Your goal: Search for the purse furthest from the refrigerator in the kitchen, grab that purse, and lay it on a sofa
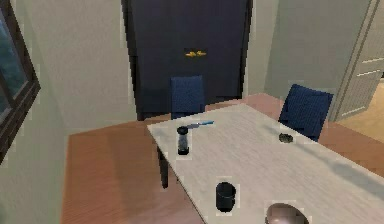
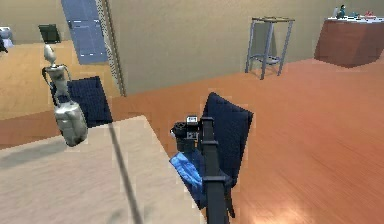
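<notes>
Blue bundle (image 2: 186, 166) on chair (image 2: 236, 122) near hand (image 2: 182, 130)

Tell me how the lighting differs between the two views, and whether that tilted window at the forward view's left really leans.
Forward view: dim, the dark double door nearly black, the pale table standing out; the window leans only in the picture. Arm side view: brighter, the floor unevenly lit, one thin shadow line crossing the table.

A pale table (image 1: 262, 165) is set before dark double doors (image 1: 187, 50). A blue chair (image 1: 187, 97) is placed at its far end, a second chair (image 1: 305, 108) along its right side.
</notes>
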